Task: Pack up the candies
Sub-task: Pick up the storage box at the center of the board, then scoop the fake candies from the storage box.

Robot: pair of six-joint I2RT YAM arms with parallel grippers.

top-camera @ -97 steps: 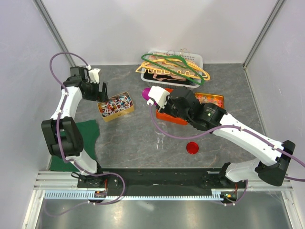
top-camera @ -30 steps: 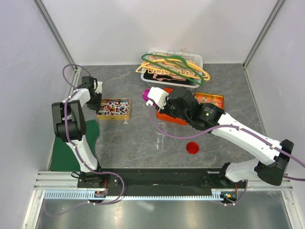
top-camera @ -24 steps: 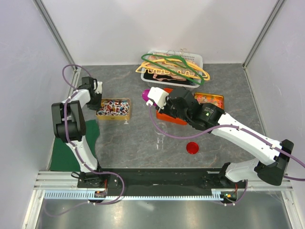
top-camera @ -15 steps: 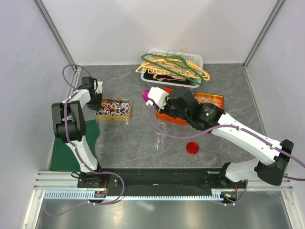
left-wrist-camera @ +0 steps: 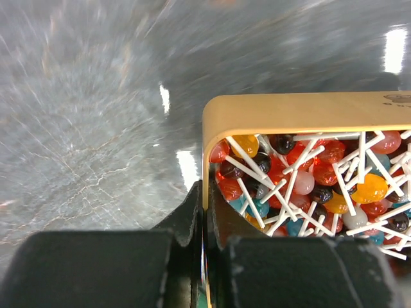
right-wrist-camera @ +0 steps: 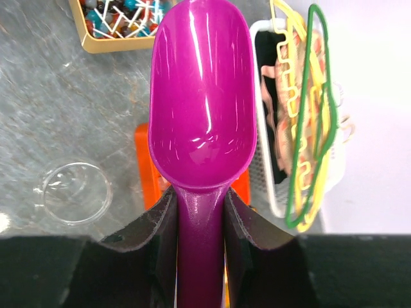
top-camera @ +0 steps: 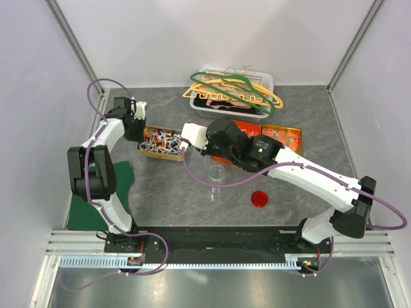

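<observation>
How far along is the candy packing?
Done: the round red lid lies off the clear glass jar. In hand: the left gripper pinches the rim of the gold tin; the right gripper holds an empty magenta plastic scoop. Left: the small stick candies sit in the tin; the jar is empty.

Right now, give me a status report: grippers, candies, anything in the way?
Left gripper shut on tin wall. Right gripper holds empty scoop. Candies in tin; glass jar open, nothing seen blocking.
</observation>
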